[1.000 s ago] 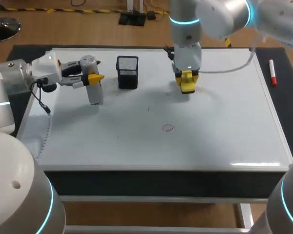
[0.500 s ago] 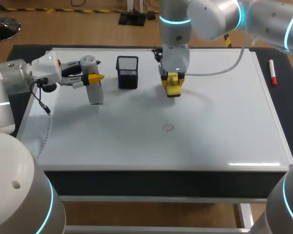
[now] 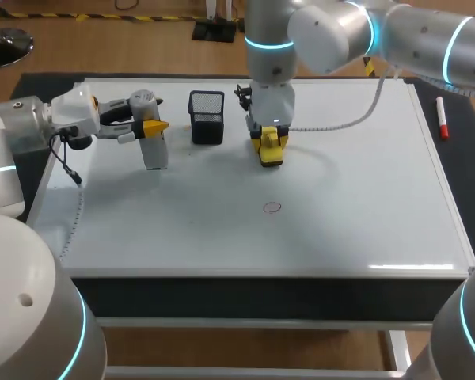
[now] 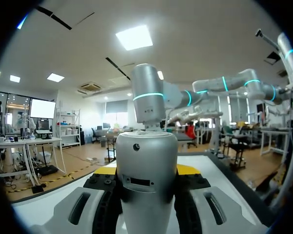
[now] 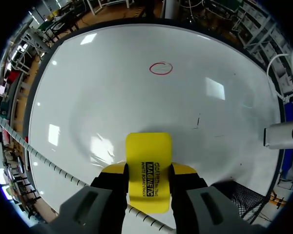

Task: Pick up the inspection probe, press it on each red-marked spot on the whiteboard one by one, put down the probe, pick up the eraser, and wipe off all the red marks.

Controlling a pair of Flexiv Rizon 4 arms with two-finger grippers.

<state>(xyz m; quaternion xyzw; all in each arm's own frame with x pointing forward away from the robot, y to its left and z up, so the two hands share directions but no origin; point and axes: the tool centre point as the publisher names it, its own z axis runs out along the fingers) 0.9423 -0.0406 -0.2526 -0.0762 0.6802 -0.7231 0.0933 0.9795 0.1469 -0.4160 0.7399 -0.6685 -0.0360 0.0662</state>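
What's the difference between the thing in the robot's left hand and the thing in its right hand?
The probe in the left hand is a grey-white rounded cylinder, held upright. The eraser in the right hand is a flat yellow block. The probe is left of the black mesh basket. The eraser is right of it, nearer the red circle. Both are clamped between two fingers over the whiteboard.
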